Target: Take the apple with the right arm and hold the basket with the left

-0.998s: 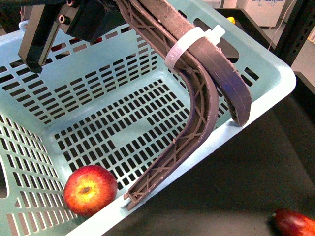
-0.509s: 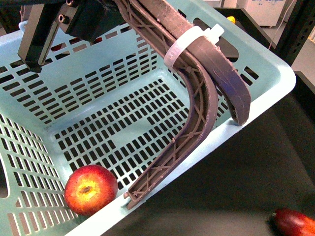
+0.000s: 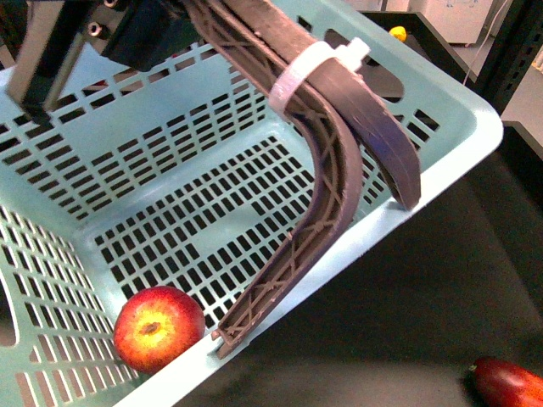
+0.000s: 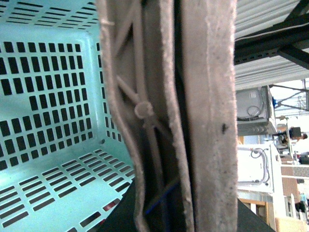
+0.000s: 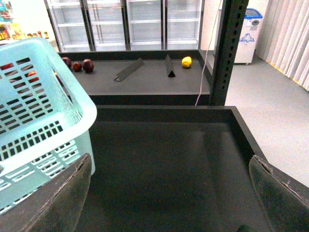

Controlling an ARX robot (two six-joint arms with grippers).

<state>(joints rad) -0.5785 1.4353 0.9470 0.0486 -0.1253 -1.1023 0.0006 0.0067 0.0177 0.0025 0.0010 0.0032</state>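
The light blue slotted basket (image 3: 127,161) is tilted, with its rim running across the front view. The red and yellow apple (image 3: 159,328) lies inside it in the low near corner, against the wall. My left gripper (image 3: 318,267) is shut on the basket's rim, one finger inside and one outside. In the left wrist view the fingers (image 4: 207,121) stand close together beside the basket's floor (image 4: 48,121). My right gripper (image 5: 169,203) is open and empty over the dark shelf, to the right of the basket (image 5: 43,111). It does not show in the front view.
An elongated dark red fruit (image 3: 509,381) lies on the black shelf to the right of the basket. A black upright post (image 5: 229,48) stands behind the shelf's raised edge (image 5: 164,113). On a far shelf lie a yellow fruit (image 5: 186,61) and small dark red fruits (image 5: 82,65).
My left gripper and the basket have shifted slightly to the left. The apple stays in the same corner of the basket.
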